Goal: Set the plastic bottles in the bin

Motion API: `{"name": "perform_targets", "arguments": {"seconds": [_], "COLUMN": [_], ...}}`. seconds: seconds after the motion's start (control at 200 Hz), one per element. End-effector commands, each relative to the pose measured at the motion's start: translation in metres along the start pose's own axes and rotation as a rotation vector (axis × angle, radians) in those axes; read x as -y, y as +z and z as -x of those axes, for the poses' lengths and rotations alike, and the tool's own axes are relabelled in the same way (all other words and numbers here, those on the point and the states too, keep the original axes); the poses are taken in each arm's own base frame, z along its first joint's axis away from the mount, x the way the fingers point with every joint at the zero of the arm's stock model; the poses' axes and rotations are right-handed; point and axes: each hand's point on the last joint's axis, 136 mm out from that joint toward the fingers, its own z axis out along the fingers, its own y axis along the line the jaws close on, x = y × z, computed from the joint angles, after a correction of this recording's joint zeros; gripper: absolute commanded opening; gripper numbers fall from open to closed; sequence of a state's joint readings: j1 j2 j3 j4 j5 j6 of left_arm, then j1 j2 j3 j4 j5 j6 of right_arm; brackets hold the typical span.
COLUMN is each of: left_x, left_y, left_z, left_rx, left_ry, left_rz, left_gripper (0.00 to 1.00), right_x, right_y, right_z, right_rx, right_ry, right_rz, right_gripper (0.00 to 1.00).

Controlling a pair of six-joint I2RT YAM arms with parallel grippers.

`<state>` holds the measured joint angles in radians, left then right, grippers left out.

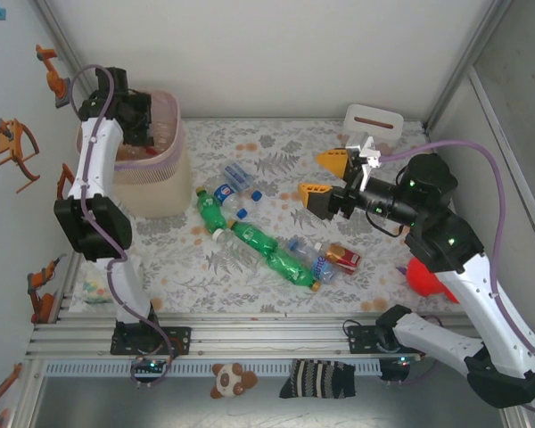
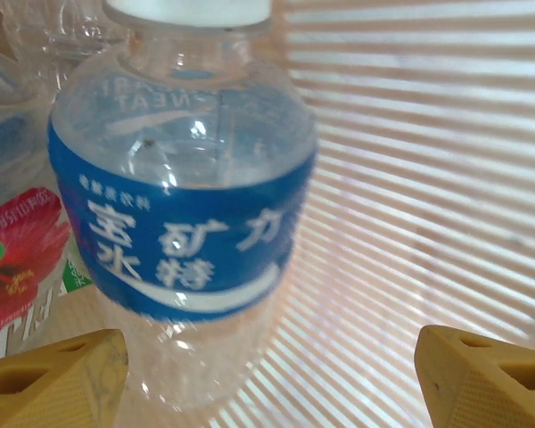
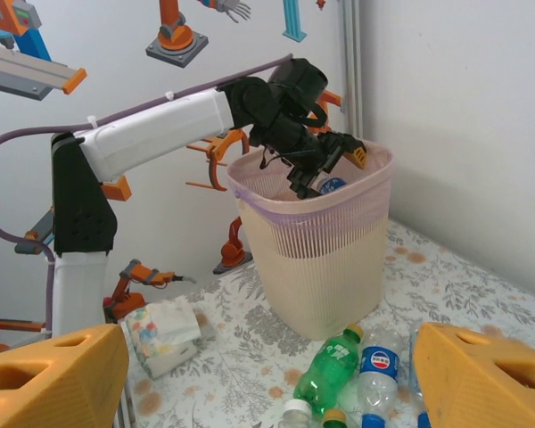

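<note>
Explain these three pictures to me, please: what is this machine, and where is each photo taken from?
These are two robot arms bolted to a table, each ending in a two-finger gripper. One picture looks down from above; the other two come from cameras on the wrists. Plastic bottles lie on the table beside a beige bin. The left gripper hangs open inside the bin, a blue-labelled bottle ungripped in front of it. The right gripper hovers open over the table, holding nothing.
</note>
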<state>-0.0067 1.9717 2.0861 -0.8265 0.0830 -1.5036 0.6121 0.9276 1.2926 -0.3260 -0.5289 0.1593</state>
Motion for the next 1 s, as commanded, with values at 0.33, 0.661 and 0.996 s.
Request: {"name": "perform_targets", "arguments": {"seconds": [0.33, 0.661, 0.996], "left_x": [0.043, 0.038, -0.005], "left_y": [-0.115, -0.158, -0.184], "left_z": [-0.011, -0.039, -0.087], "left_rx": [0.027, 0.014, -0.139], "left_ry": [0.196, 0.506, 0.778], "left_rz": [-0.278, -0.535, -0.689], "left_gripper": [0.83, 0.80, 0.80], "right_x": [0.024, 0.077, 0.092], "right_y": [0.003, 0.005, -0.014], "right_z": [-0.017, -0.092, -0.183], "right_rx": [-0.075, -0.322, -0.608], "right_ry": [0.048, 0.237, 0.418], "right_rz": [-0.128, -0.398, -0.546], "right_gripper": [0.81, 0.81, 0.69]}}
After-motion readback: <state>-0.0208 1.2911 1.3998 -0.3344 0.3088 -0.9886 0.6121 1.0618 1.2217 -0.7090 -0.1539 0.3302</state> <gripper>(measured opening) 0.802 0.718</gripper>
